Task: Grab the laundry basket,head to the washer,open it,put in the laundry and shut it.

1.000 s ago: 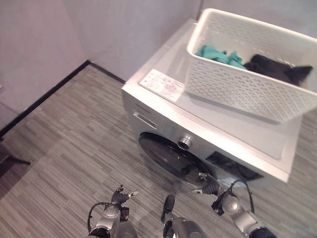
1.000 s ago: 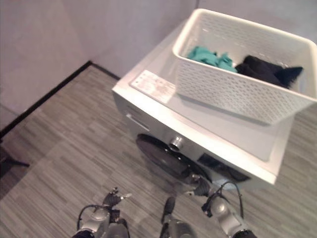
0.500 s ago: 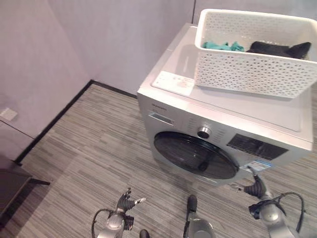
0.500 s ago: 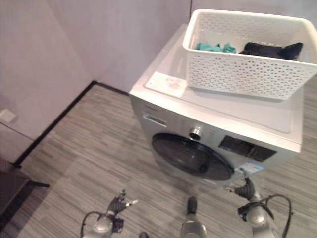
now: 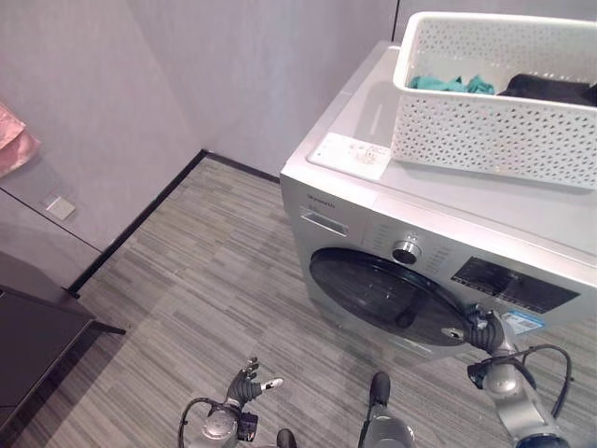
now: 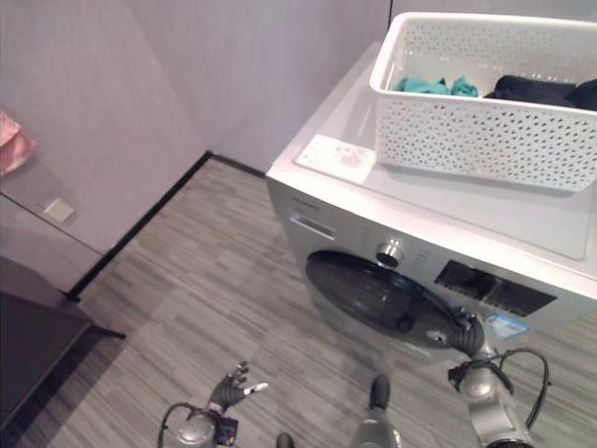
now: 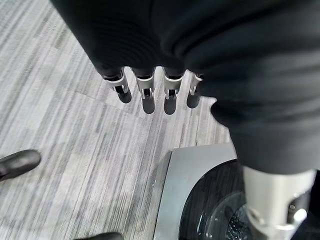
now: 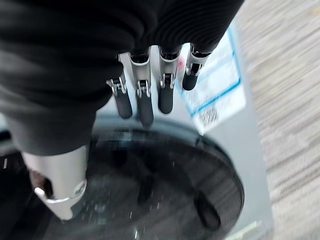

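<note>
The silver washer [image 5: 347, 198] stands against the wall with its dark round door [image 5: 378, 291] shut. On its top sits the white perforated laundry basket [image 5: 494, 131], holding a teal cloth [image 5: 455, 84] and a black cloth [image 5: 550, 89]. My right hand [image 5: 480, 329] is at the door's right edge, close to a blue-and-white sticker [image 8: 216, 92]. Its fingers [image 8: 145, 100] are straight and point at the door's rim; whether they touch it I cannot tell. My left hand [image 5: 244, 383] hangs open low over the floor, fingers [image 7: 145, 92] straight, left of the washer.
A round control knob [image 5: 407, 252] and a dark display sit above the door. A white label sheet [image 5: 353, 154] lies on the washer's top. Dark furniture [image 5: 28, 345] stands at the far left under a pink cloth [image 5: 14, 140]. Grey striped floor [image 5: 205, 280] spreads left of the washer.
The camera has shifted, so the washer now sits further right and more front-on. My right hand has come to the door's right edge.
</note>
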{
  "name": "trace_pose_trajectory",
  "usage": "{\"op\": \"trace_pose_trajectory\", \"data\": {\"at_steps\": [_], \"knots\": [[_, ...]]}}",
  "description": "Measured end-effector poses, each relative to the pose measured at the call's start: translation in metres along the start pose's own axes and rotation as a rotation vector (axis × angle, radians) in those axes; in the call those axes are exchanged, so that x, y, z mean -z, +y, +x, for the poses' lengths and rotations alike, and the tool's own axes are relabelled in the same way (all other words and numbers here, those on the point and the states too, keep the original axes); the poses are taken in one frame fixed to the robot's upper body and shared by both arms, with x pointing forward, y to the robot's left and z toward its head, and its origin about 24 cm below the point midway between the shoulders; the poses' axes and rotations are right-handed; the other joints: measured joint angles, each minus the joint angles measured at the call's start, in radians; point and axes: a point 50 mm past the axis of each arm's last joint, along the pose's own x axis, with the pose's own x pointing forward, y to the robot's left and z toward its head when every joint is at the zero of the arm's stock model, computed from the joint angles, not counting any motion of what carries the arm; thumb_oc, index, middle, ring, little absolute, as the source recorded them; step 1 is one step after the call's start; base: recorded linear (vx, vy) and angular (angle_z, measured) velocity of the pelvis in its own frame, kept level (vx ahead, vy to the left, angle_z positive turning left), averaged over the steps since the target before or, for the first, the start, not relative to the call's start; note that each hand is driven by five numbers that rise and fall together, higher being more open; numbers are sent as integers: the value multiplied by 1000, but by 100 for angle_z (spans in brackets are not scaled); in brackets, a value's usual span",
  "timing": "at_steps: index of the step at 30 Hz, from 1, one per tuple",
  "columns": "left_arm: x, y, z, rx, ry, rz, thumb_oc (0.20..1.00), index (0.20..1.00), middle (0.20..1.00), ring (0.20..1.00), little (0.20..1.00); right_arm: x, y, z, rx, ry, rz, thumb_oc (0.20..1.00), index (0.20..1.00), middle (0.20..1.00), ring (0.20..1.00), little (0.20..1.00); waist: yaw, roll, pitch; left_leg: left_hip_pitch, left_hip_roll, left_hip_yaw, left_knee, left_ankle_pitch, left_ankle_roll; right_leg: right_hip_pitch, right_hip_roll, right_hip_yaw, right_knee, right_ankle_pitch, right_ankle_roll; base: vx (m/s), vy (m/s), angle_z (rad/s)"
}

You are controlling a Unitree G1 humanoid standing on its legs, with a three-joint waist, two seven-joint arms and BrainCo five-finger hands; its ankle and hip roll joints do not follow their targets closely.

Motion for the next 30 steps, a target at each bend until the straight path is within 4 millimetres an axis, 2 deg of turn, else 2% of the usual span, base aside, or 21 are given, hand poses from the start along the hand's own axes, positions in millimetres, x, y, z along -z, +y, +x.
{"op": "trace_pose_trajectory", "data": {"at_steps": [2, 6, 15, 22, 23, 24, 25, 27, 30], "knots": [[-6, 0, 1, 3, -22, -32, 1000, 1000, 1000, 1000, 1000, -4, 3, 2, 5, -2, 21, 1000, 1000, 1000, 1000, 1000, 6, 8, 11, -17, 0, -5, 8, 3, -1, -14, -1, -2, 0, 3, -2, -77, -16, 8], [-23, -1, 0, 16, -101, -79, 1000, 1000, 1000, 1000, 1000, -14, 2, 5, 37, -54, 49, 1000, 1000, 1000, 1000, 1000, 5, 1, 42, -73, -3, -8, 13, 19, -2, -64, -4, -2, 0, 17, -16, -73, -12, 2], [-27, -6, 0, 55, -123, -106, 1000, 1000, 1000, 1000, 1000, -32, 0, 12, 92, -104, 92, 1000, 1000, 1000, 1000, 1000, -8, 28, 82, -146, -4, -13, 10, 29, 9, -135, -6, -1, 0, 23, -22, -50, 3, 1], [-44, -8, 7, 61, -172, -94, 1000, 1000, 1000, 1000, 1000, -36, 11, 13, 47, -112, 133, 1000, 1000, 1000, 1000, 1000, -11, 14, 80, -158, 0, -12, 11, 37, -2, -148, -2, -2, 2, 33, -35, -6, -2, -1], [-45, -8, 7, 63, -175, -92, 1000, 1000, 1000, 1000, 1000, -34, 14, 15, 37, -97, 144, 950, 950, 950, 950, 950, -10, 9, 79, -159, 0, -12, 11, 39, -4, -148, -1, -2, 4, 33, -36, 0, 0, 0], [-46, -8, 8, 64, -176, -88, 1000, 1000, 1000, 1000, 1000, -36, 17, 18, 24, -91, 165, 501, 501, 501, 501, 501, -9, -3, 78, -159, 0, -12, 11, 42, -5, -148, -1, -2, 4, 34, -37, -17, -34, 1], [-45, -8, 8, 63, -174, -86, 1000, 1000, 1000, 1000, 1000, -35, 20, 19, 15, -74, 183, 203, 203, 203, 203, 203, -9, -11, 77, -159, 0, -13, 11, 43, -6, -147, -2, -2, 4, 36, -39, -15, -22, 3], [-42, -8, 8, 61, -161, -81, 1000, 1000, 1000, 1000, 1000, -34, 23, 27, 8, -31, 204, 200, 200, 200, 200, 200, -2, -31, 69, -160, 1, -23, 10, 47, -5, -144, -2, -9, 3, 37, -40, -14, -7, 11], [-38, -8, 7, 59, -148, -79, 1000, 1000, 1000, 1000, 1000, -28, 25, 28, 2, 11, 198, 200, 200, 200, 200, 200, 7, -38, 65, -162, 3, -48, 10, 51, 1, -131, -5, -29, 0, 36, -41, 21, -25, 20]]}}
